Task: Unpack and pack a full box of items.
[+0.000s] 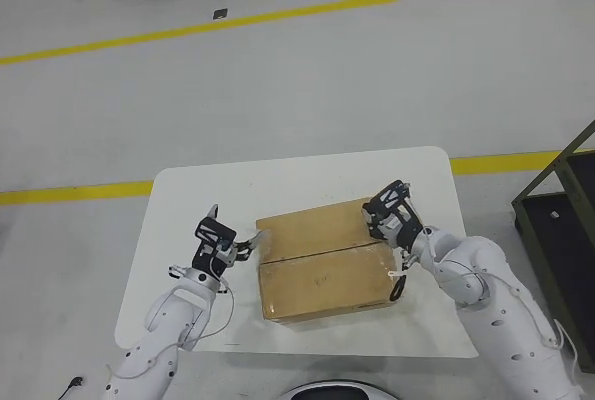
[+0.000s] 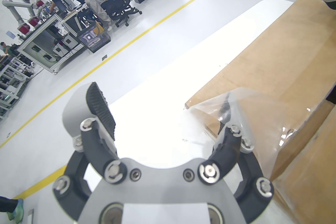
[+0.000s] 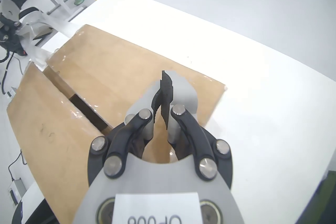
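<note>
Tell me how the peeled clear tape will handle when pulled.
The clear tape is probably floppy and light: it drapes in wrinkled folds. Likely clingy: it wraps one of the left fingers. One end seems stuck to the box, so it may resist.

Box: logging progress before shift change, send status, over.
Left end effector open, clear tape stuck to it, strung to box. Right end effector shut over its top. Flaps down, seam gapped; nothing else obstructing.

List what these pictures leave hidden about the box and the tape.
1. Box contents: right wrist view, the flaps leave only a dark slit.
2. Left pincer: left wrist view, one finger veiled by clear tape.
3. Box's near part: left wrist view, cut off by the edge.
</note>
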Controlling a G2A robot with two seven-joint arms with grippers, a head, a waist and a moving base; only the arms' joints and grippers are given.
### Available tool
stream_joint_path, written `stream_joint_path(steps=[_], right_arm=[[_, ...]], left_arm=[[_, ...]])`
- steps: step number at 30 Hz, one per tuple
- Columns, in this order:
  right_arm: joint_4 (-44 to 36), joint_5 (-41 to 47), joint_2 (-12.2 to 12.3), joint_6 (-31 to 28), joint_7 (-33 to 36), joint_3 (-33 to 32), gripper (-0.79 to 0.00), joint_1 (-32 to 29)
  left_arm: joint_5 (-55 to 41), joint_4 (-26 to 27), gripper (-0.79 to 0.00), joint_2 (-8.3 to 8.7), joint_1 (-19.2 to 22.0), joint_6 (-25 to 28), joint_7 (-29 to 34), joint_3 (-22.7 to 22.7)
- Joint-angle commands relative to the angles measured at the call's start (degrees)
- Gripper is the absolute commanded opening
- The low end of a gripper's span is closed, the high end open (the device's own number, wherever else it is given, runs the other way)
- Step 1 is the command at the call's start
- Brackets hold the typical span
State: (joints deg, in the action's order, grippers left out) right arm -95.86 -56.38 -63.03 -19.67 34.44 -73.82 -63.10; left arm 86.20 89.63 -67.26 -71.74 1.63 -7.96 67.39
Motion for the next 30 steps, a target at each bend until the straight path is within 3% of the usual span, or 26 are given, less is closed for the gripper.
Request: stream_joint_path(steps=[1,17,22,30], right_arm=[[-0.1,-0.2,0.2,0.3,0.0,-1.4,-0.785,-0.6],[-1.7,-0.9,1.5,1.9,-0.4,-9.7,-0.785,-5.3],[-3.2,7.1,1.3,1.0,-4.0,-11.2,-0.785,-6.2],[-5.2,11.4,0.9,-5.3,-5.8,-6.3,-0.785,-5.9]], left_arm=[[0.3,0.6,0.0,-0.11,0.2,0.3,0.0,-0.3],[0.1,3.3,0.0,-2.21,3.9,1.3,1.9,-6.7],[0.2,2.8,0.0,-2.82,4.9,0.6,1.9,-7.8],[-0.2,2.1,0.0,-2.84,4.6,-0.1,1.6,-4.9]])
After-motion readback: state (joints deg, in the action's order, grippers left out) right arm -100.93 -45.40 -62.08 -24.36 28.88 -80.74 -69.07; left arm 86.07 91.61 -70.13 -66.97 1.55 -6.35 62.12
